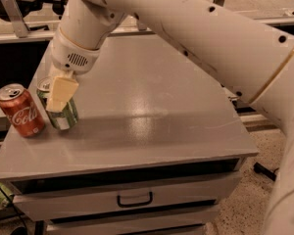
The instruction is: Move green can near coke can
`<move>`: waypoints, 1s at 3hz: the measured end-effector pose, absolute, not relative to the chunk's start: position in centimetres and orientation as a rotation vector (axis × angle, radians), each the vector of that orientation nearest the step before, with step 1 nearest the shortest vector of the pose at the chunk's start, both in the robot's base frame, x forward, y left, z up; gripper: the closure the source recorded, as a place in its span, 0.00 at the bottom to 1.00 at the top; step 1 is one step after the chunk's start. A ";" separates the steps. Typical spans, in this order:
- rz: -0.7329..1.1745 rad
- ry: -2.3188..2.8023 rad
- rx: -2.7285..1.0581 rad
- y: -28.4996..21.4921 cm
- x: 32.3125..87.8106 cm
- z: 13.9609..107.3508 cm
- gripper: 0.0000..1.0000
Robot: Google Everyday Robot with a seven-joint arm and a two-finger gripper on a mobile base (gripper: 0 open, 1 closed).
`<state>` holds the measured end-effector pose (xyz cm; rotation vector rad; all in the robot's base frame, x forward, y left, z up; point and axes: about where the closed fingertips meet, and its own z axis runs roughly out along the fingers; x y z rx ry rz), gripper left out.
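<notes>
End effector (52, 102) around green can (67, 117)

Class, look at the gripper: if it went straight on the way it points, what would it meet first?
Probably the table top: the gripper points down, opening around the green can, whose base looks at or just above it.

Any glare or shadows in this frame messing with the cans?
Camera view: warm, dim light, with a soft glare patch mid table top well away from both cans. Camera view: a broad shadow darkens the table's front strip. Camera view: the gripper, at the table's left side and opening around the green can, covers much of it. The coke can just left is evenly lit.
</notes>
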<state>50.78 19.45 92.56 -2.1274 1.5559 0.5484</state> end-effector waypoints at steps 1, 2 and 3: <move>0.568 1.562 -2.131 20.0 50.4 91.9 0.35; 0.566 1.573 -2.126 20.2 50.3 91.1 0.12; 0.558 1.587 -2.105 20.1 50.3 90.5 0.00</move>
